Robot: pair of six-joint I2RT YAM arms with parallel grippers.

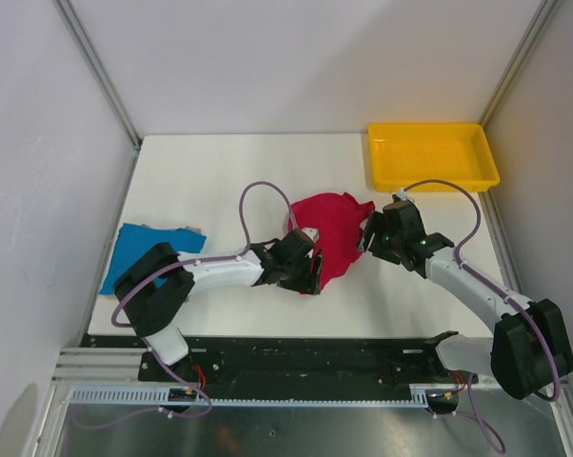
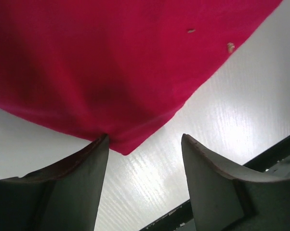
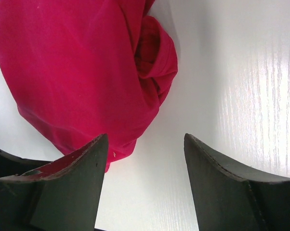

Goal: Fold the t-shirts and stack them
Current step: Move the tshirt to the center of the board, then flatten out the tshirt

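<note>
A crimson red t-shirt (image 1: 330, 227) lies crumpled in the middle of the white table (image 1: 220, 181). The bright blue t-shirt (image 1: 151, 251) lies flat near the table's left edge, beside the left arm. My left gripper (image 1: 310, 268) sits low at the red shirt's near-left edge. In the left wrist view the left gripper (image 2: 145, 137) is open, and a corner of the red t-shirt (image 2: 125, 72) reaches just past its left fingertip (image 2: 99, 149). My right gripper (image 1: 370, 234) is at the shirt's right side. In the right wrist view the right gripper (image 3: 145, 136) is open over bare table, with the red t-shirt (image 3: 77, 72) bunched against its left fingertip (image 3: 97, 149).
A yellow plastic tray (image 1: 431, 176) stands at the back right corner of the table. White walls close in the table on the left, back and right. A black rail (image 1: 296, 352) runs along the near edge by the arm bases.
</note>
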